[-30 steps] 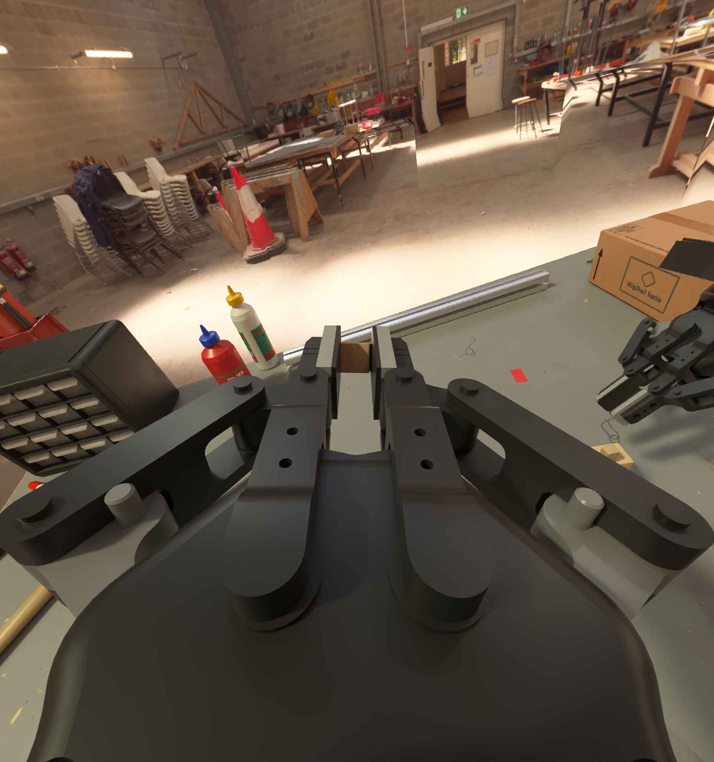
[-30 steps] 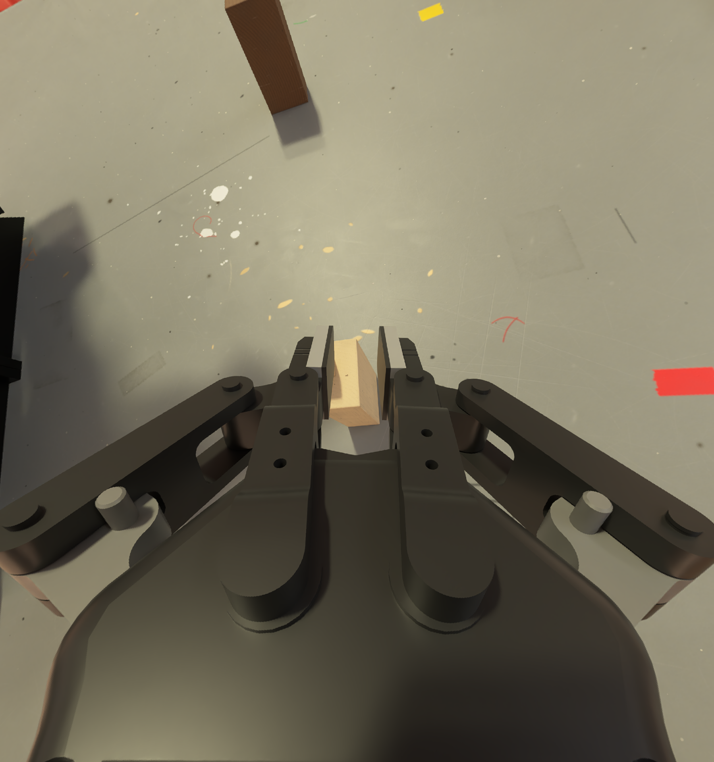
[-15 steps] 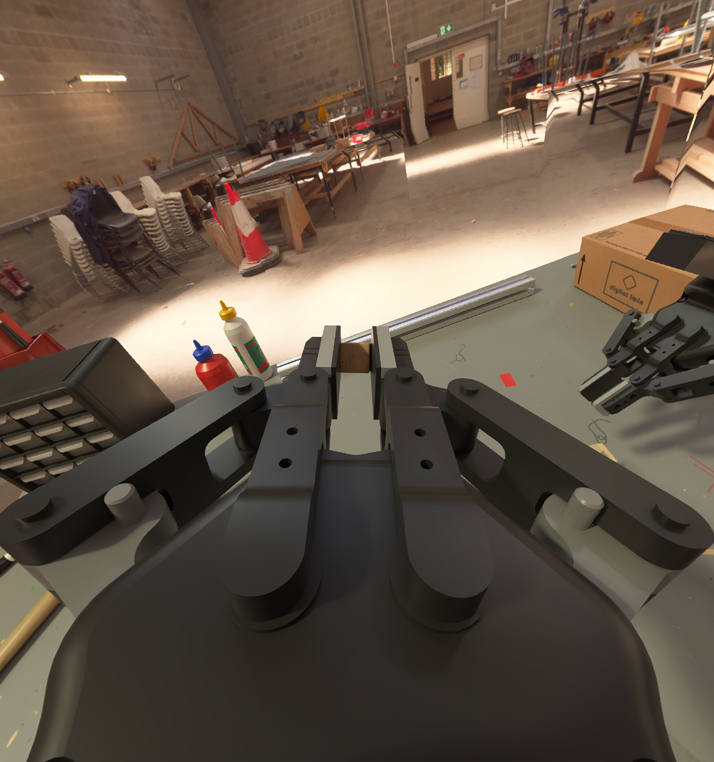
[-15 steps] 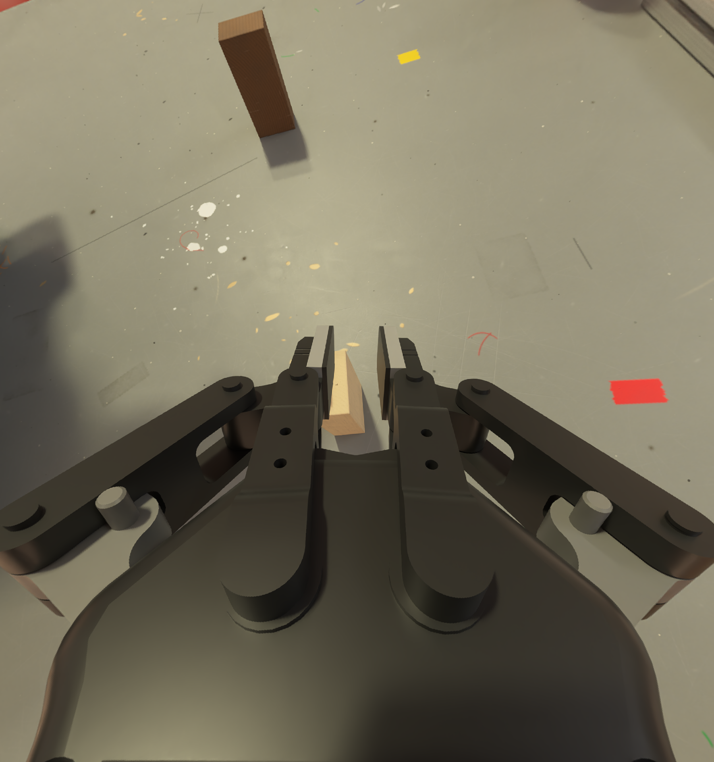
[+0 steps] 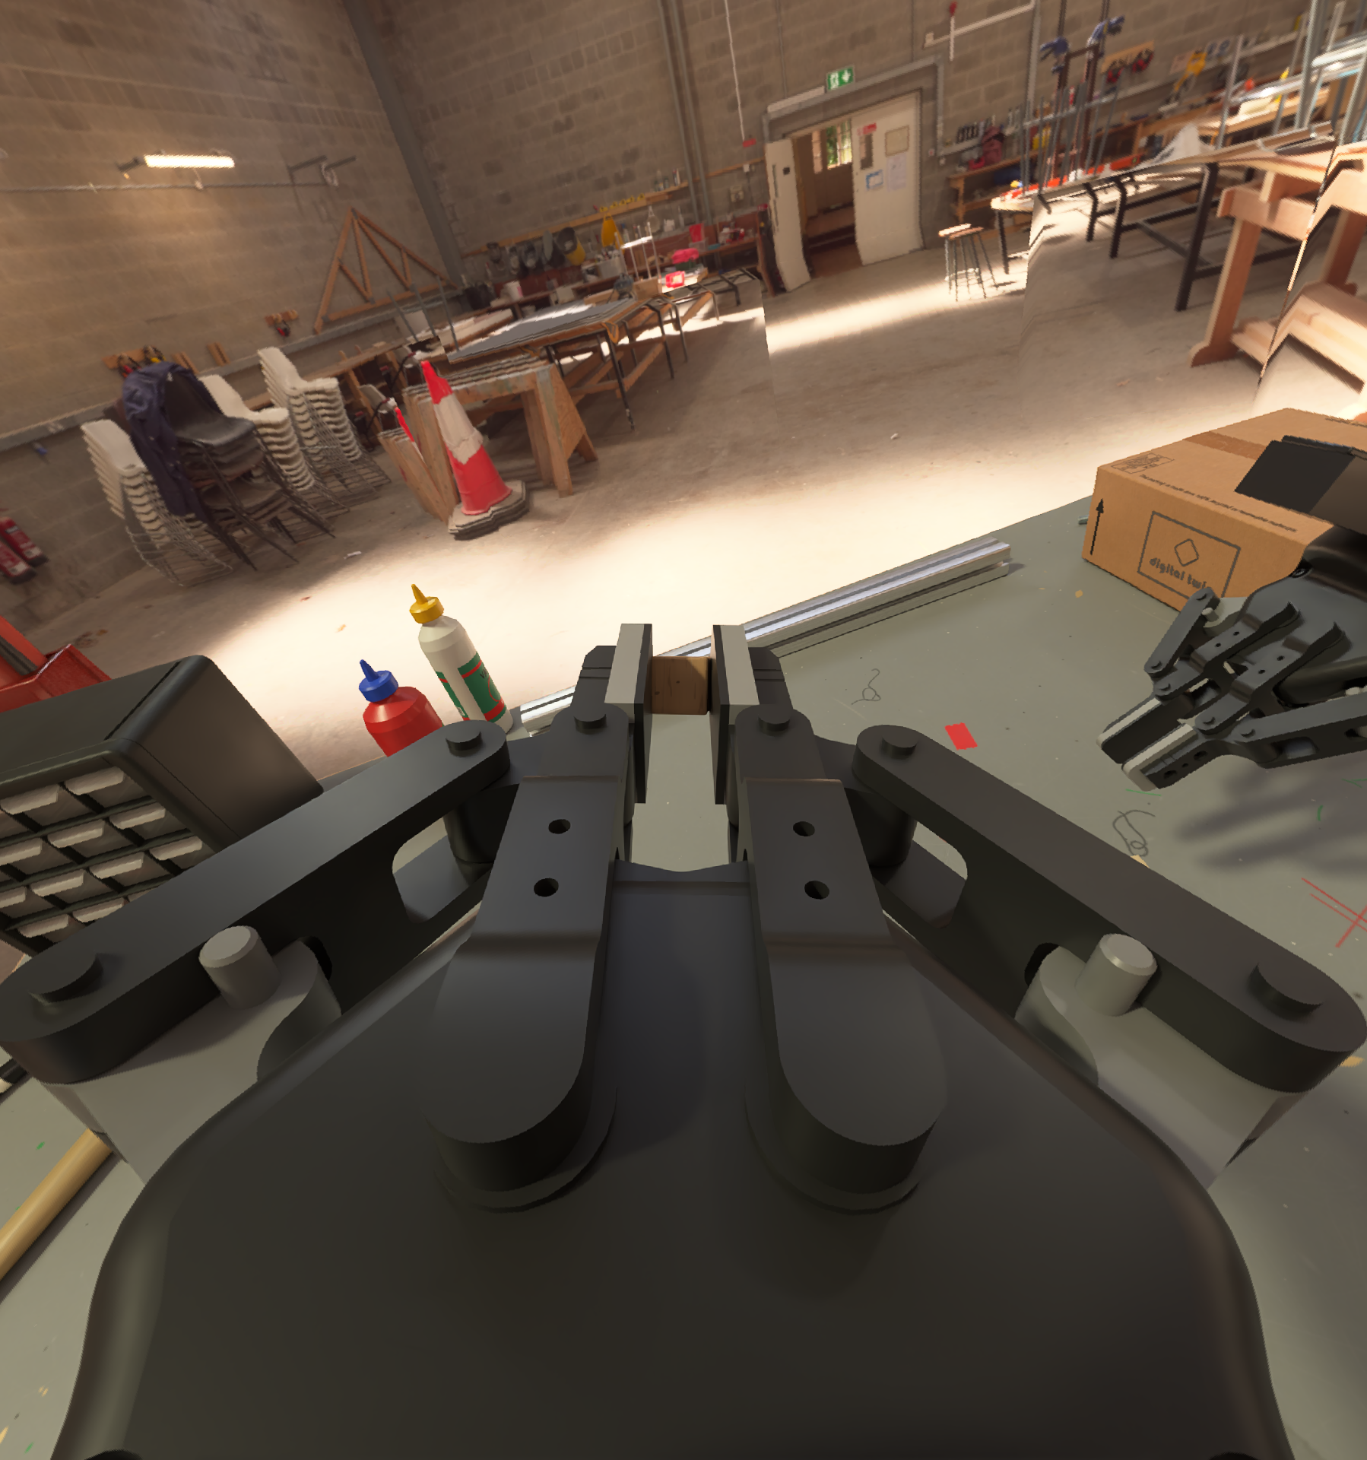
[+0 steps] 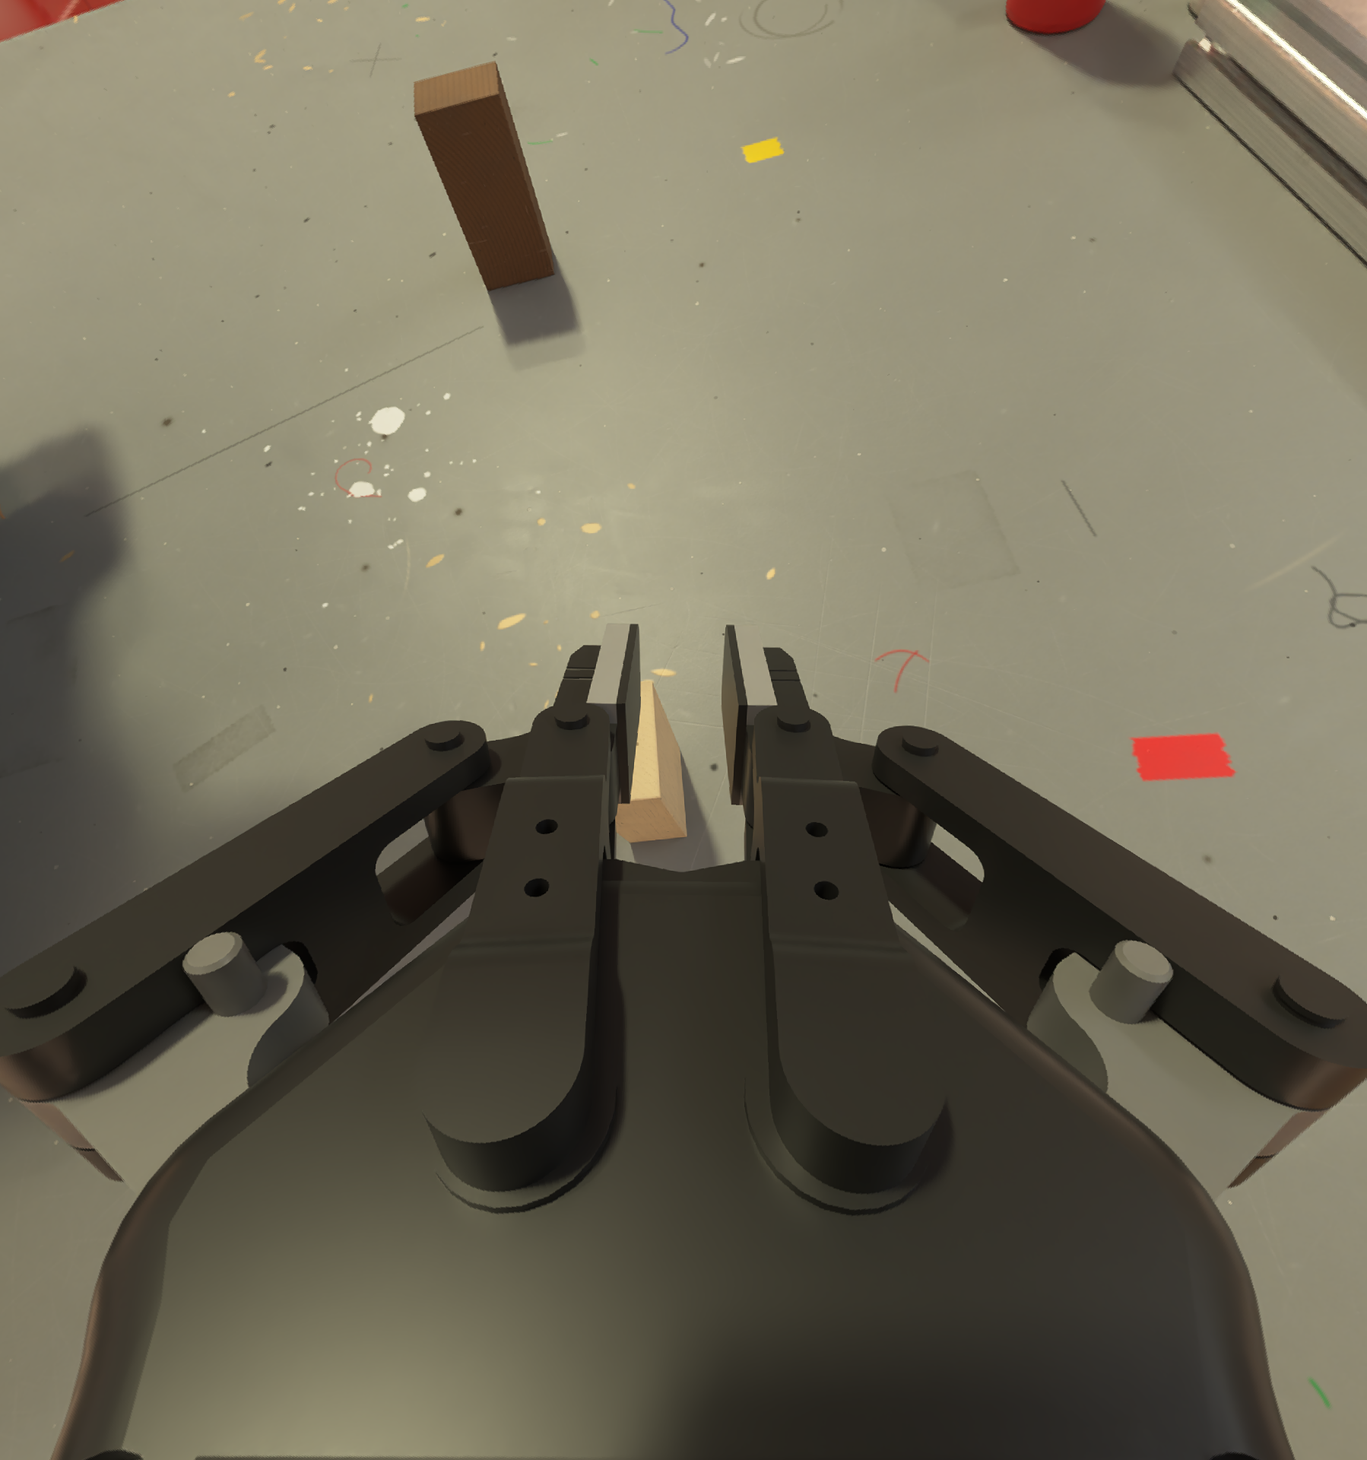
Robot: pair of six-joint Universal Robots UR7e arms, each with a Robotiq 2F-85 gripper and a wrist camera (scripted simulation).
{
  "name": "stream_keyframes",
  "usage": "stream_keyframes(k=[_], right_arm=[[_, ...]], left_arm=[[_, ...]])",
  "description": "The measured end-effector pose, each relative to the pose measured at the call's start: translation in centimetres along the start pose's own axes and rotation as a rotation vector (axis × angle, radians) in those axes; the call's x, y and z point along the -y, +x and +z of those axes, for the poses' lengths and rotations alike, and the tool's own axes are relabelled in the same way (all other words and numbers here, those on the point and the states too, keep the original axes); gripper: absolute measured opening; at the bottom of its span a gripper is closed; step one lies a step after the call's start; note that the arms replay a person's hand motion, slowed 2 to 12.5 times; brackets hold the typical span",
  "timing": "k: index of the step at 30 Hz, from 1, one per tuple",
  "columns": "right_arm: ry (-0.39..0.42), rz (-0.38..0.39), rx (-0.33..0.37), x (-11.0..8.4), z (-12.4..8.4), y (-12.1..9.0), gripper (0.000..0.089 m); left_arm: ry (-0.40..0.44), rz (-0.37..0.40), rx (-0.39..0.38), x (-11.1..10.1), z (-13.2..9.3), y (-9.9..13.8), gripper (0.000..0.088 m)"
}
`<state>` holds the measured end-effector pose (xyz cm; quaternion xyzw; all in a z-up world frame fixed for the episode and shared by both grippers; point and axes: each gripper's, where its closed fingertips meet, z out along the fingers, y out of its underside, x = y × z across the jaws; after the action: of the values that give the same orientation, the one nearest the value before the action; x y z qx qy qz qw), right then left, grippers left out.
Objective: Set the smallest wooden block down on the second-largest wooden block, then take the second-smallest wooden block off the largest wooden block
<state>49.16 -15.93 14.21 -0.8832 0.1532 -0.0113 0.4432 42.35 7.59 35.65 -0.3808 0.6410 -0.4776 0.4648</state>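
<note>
Since a second earlier, right tool (image 6: 679, 671) had lifted off the pale block (image 6: 653, 778), left on the worktop (image 6: 941, 355). Left tool (image 5: 680, 671) gripped a small brown block (image 5: 679, 686); tall block (image 6: 481, 178) stood at eleven o'clock.

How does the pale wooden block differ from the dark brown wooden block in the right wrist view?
The pale block is light beige and lies low on the table; the dark brown block stands upright and looks larger. The pale block sits between the open right pincer fingers; the brown block stands alone. Both are rectangular wood.

Grey paint-flecked table (image 6: 941, 355), upright dark wooden block (image 6: 481, 178), pale wooden block (image 6: 653, 778), red tape (image 6: 1182, 757); cardboard box (image 5: 1194, 513), two glue bottles (image 5: 459, 660)
</note>
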Motion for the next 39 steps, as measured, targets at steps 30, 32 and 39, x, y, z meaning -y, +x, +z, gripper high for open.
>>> stream_keyframes(k=[30, 32, 39], right_arm=[[0.022, -0.008, -0.009, 0.5, -1.1, 0.0, 0.0191], [0.027, -0.01, -0.011, 0.6, -1.2, -0.1, 0.0191], [0.043, -0.009, -0.005, 1.0, -1.6, -0.2, 0.0191]], left_arm=[[0.044, -0.051, -0.042, 0.4, -0.1, -0.6, 0.0131], [0.04, -0.051, -0.044, 0.5, 0.0, -0.7, 0.0131], [0.022, -0.039, -0.045, 1.3, 0.2, -1.5, 0.0131]])
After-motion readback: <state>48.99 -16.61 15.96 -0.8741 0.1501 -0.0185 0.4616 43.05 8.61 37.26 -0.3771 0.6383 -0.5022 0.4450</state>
